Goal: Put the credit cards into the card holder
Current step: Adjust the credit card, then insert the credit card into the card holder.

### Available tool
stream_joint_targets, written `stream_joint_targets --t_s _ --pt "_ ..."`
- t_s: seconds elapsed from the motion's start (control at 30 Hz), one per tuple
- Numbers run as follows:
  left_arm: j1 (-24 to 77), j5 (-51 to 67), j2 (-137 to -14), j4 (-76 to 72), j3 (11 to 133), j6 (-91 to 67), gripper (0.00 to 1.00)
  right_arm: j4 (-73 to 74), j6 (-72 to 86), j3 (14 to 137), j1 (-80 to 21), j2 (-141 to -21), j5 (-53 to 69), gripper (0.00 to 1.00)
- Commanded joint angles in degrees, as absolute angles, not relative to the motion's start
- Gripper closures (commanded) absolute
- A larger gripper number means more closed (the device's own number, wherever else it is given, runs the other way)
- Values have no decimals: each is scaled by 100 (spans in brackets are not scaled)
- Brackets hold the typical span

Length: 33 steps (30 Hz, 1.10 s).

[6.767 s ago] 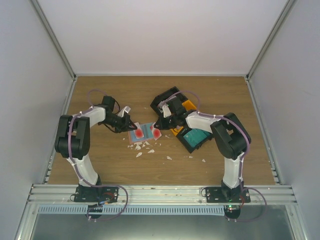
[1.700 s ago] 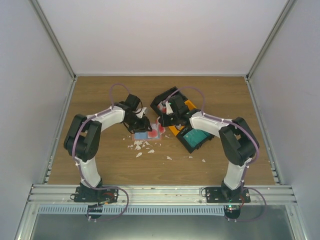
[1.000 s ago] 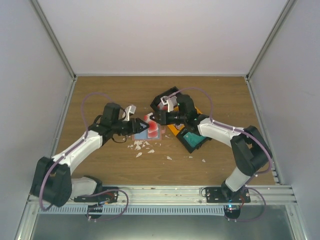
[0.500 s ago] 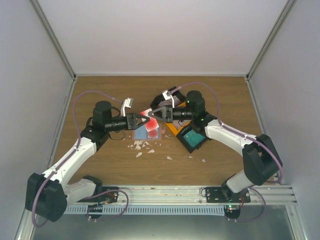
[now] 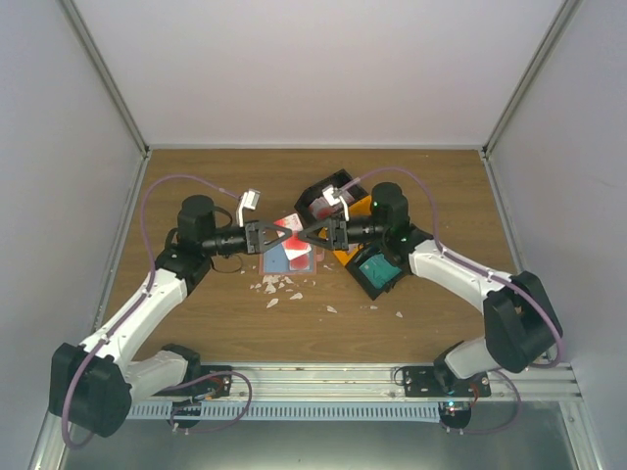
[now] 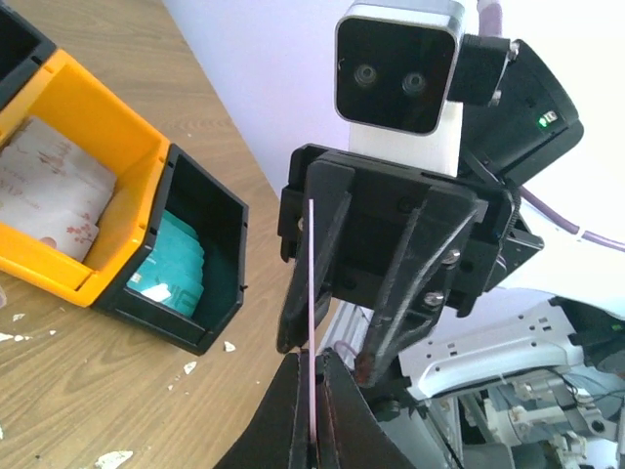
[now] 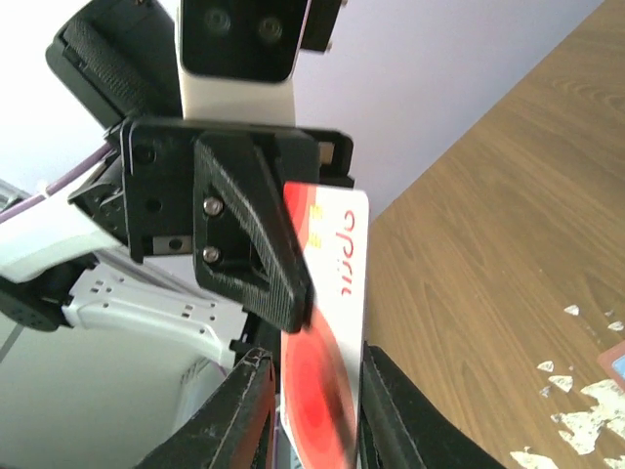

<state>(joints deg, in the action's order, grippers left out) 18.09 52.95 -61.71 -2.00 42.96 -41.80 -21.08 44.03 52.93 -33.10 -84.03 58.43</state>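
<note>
A red-and-white credit card (image 7: 337,283) hangs in the air between my two grippers, and it shows edge-on in the left wrist view (image 6: 311,274). My left gripper (image 6: 312,391) is shut on its near end. My right gripper (image 7: 314,357) faces it tip to tip. Its jaws stand apart with the card between them, lying along one finger (image 6: 303,283). In the top view the grippers meet, left (image 5: 287,235) and right (image 5: 307,235), just above the open card holder (image 5: 291,258). The holder is pink with a light blue inside and lies flat on the table.
An orange bin (image 6: 107,147) holds pale cards (image 6: 44,191). A black bin (image 6: 210,244) beside it holds teal cards (image 6: 171,269). Another black bin (image 5: 328,191) stands behind them. White torn scraps (image 5: 279,286) lie in front of the holder.
The right gripper carried the card from the holder towards the left gripper. Both arms rose and stretched out. In the last half second the right tips drew back a little and the left jaws shut on the card.
</note>
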Motion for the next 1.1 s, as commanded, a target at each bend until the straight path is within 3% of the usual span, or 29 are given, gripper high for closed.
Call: stream_joint_targets --t_s 0.0,0.17,0.23,0.3,0.4,0.5,0.63,0.9,1.07 --pt "1734 5774 -6276 -353 4588 -4019 100 -1876 3886 5210 -3252 -8182 6303 80" --pt "1727 5979 -6412 -206 4725 -3877 100 -1738 3761 5299 -3252 -8235 6144 99" --pt "1727 5932 -6460 22 4801 -3715 99 -1728 3777 5337 -3252 -8293 5966 100" --pt "1715 5602 -6498 539 4932 -3492 86 -1641 3788 5387 -3252 -8369 5700 99" --pt "1705 4465 -6568 1469 5165 -3150 55 -1358 3886 5389 -3256 -8519 5071 99" --pt "1675 3162 -6714 2226 5266 -3027 43 -978 4016 5370 -3291 -8743 4179 99" --pt "1629 2506 -6952 2336 5076 -2999 43 -703 4307 5379 -3439 -9130 3095 100" --pt "1493 2262 -7821 1856 4735 -3044 68 -937 4758 5727 -3794 -10293 2546 100" --pt "1466 2158 -8423 1522 4669 -3061 72 -1077 4934 5790 -3815 -10647 2340 100"
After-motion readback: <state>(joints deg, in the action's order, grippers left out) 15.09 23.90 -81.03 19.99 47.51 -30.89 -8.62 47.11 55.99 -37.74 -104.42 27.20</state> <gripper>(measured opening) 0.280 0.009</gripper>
